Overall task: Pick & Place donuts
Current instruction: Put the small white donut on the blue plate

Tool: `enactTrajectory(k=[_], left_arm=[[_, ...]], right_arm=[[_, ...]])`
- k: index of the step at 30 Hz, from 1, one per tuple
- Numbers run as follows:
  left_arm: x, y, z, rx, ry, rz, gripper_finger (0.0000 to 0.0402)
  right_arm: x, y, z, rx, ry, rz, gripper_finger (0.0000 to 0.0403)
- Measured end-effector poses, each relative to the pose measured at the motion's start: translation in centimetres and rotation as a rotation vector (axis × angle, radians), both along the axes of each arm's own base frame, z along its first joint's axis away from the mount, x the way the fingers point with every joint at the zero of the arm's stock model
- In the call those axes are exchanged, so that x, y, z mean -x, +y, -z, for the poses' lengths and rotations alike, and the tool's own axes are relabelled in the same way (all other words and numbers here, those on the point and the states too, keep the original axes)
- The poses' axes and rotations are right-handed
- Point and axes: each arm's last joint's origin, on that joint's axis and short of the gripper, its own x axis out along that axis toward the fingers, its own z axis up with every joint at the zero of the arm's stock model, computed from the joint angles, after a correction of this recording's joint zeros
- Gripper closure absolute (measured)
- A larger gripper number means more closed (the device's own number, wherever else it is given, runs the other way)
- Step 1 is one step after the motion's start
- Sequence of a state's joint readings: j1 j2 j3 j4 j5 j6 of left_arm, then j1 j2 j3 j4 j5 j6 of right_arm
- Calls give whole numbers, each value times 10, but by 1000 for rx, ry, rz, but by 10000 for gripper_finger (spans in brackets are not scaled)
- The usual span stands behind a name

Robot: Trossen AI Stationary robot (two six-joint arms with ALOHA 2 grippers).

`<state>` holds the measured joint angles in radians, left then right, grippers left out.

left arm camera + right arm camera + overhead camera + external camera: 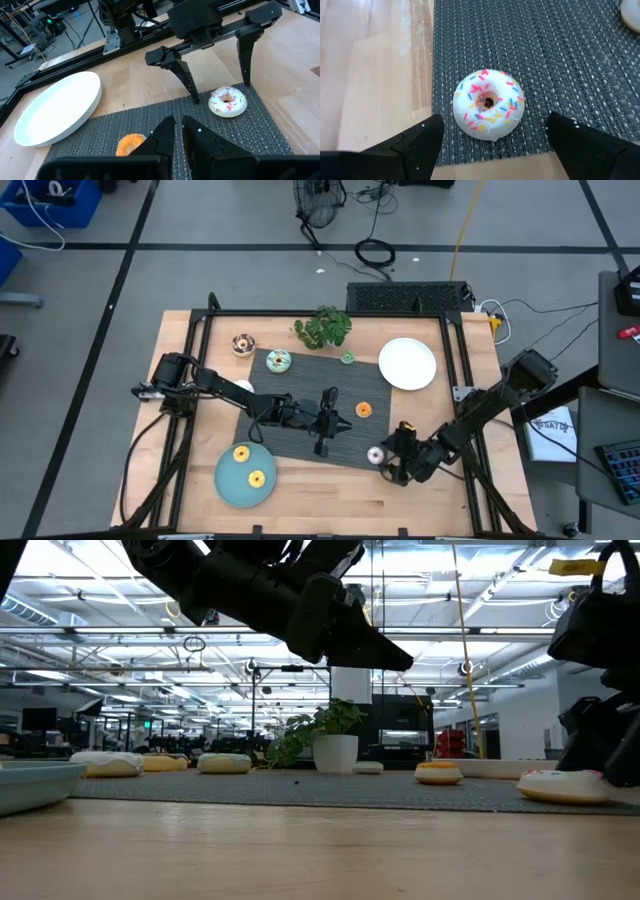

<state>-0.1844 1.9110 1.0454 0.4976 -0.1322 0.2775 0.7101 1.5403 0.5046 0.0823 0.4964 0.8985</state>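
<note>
Right gripper [490,137] hovers wide open, empty, straddling the white sprinkled donut [488,104] at the mat's [560,45] edge, lined up for the grab; left gripper [179,131] nearly closed, empty, waits mid-mat.

A grey floor [100,290] crossed by dark lines is seen around the wooden worktop [330,490]. Black cables [375,252] and a yellow cord [463,225] are laid on it behind the worktop. A blue bin [50,200] is set at the far left. In the low view, a large hall is lit by rows of ceiling lights [90,600]
</note>
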Motion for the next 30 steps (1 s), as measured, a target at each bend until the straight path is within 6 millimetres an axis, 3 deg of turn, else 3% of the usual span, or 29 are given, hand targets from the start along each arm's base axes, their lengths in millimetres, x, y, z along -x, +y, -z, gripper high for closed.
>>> enactTrajectory(k=[7,15,24,30], left_arm=[[0,0,0,-1,0,1,369],[0,0,0,-1,0,1,371],[0,0,0,-1,0,1,370],[0,0,0,2,0,0,370]], right_arm=[[-1,-2,0,65,-27,13,92],[-1,-3,0,101,-52,15,155],[-12,4,-10,141,-187,-88,240],[-15,5,-13,185,-208,-144,260]])
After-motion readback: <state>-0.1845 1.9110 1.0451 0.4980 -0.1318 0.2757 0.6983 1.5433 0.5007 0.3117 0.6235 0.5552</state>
